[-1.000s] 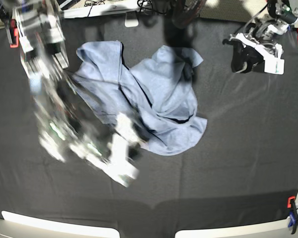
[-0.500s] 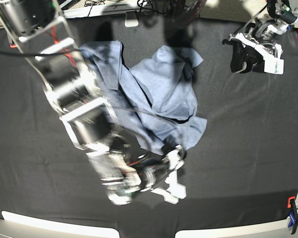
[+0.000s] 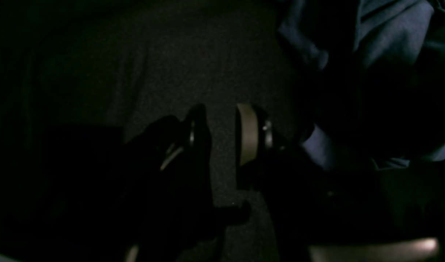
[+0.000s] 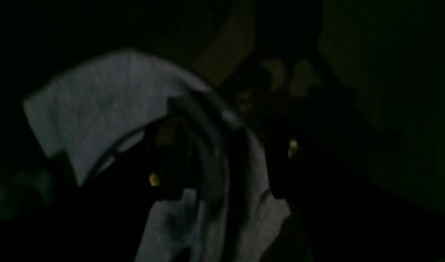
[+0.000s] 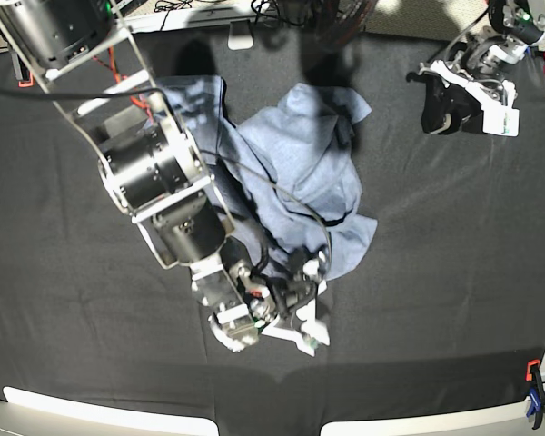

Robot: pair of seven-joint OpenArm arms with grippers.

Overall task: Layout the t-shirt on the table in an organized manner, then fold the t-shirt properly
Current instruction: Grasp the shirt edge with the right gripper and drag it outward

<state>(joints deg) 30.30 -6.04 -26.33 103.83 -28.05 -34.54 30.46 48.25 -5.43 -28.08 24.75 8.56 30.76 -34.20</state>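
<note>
lying crumpled, the t-shirt (image 5: 300, 173) stretches diagonally across the table (image 5: 454, 272).

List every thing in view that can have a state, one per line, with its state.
t-shirt: crumpled in a heap, not laid out, not folded.
table: covered in black cloth, with the shirt lying near its middle.
right gripper: open, jaws either side of the shirt's near edge.
left gripper: partly open, holding nothing, parked over bare cloth beside the shirt.
</note>
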